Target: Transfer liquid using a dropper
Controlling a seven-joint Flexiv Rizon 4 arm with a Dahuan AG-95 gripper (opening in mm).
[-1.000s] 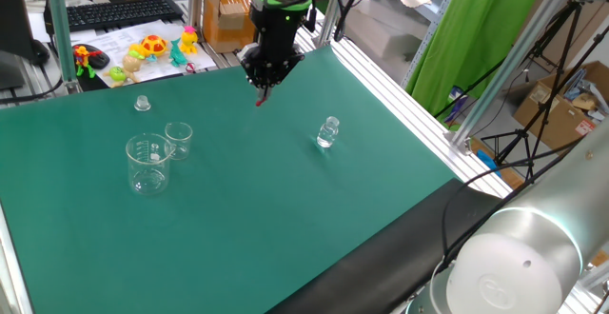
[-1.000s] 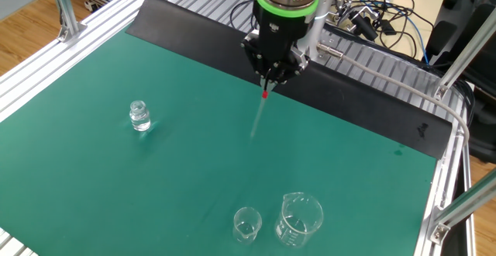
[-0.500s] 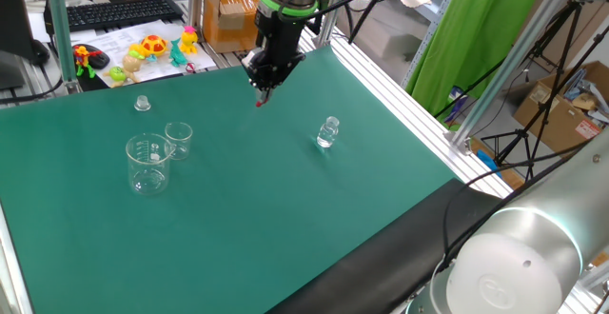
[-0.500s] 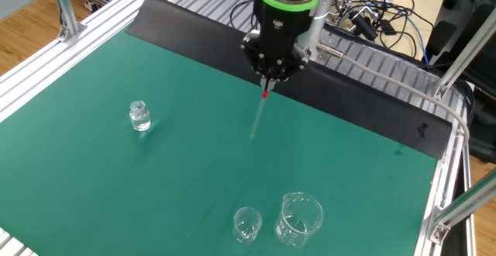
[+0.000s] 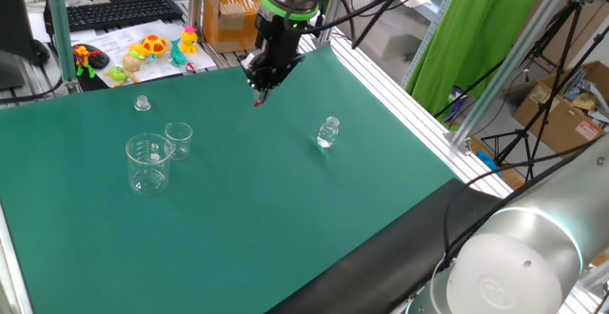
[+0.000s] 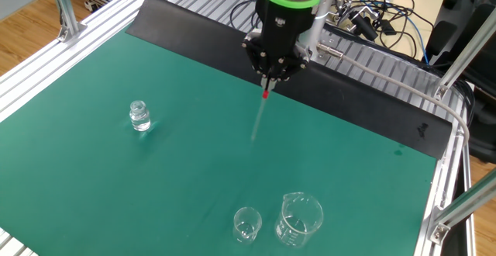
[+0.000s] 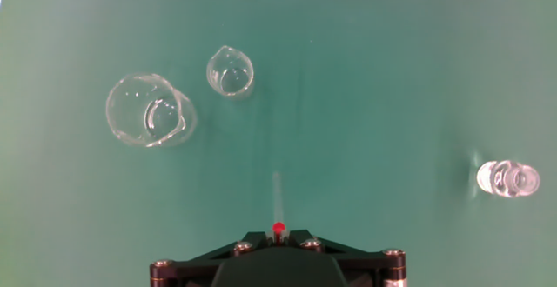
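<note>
The dropper (image 6: pixel 260 112) hangs from the claw (image 6: pixel 267 85), which is closed on its red top; the thin clear stem runs straight down toward the green surface (image 6: pixel 194 163), its tip well above the mat. In the hand view the red end (image 7: pixel 278 229) sits right at the claw's edge, and the stem (image 7: pixel 278 196) is seen nearly end-on as a faint streak pointing to 12 o'clock. Its long axis is thus close to vertical.

From the claw in that hand view, the small beaker (image 7: pixel 231 70) lies toward 11 o'clock and the large beaker (image 7: pixel 150 110) toward 10 o'clock, the two just beside each other. The glass vial (image 7: pixel 508 180) stands well apart toward 2 o'clock. Whether any of these holds liquid is hard to tell; the vial may.

The coming move likely calls for carrying the dropper sideways until its tip stands over one vessel's mouth, then lowering along the stem's axis.

Around the surface run aluminium frame rails (image 5: pixel 400 76). Beyond them sit a keyboard (image 5: pixel 119 12), coloured toys (image 5: pixel 152 48), cardboard boxes (image 5: pixel 228 14) and a green curtain (image 5: pixel 466 29).
</note>
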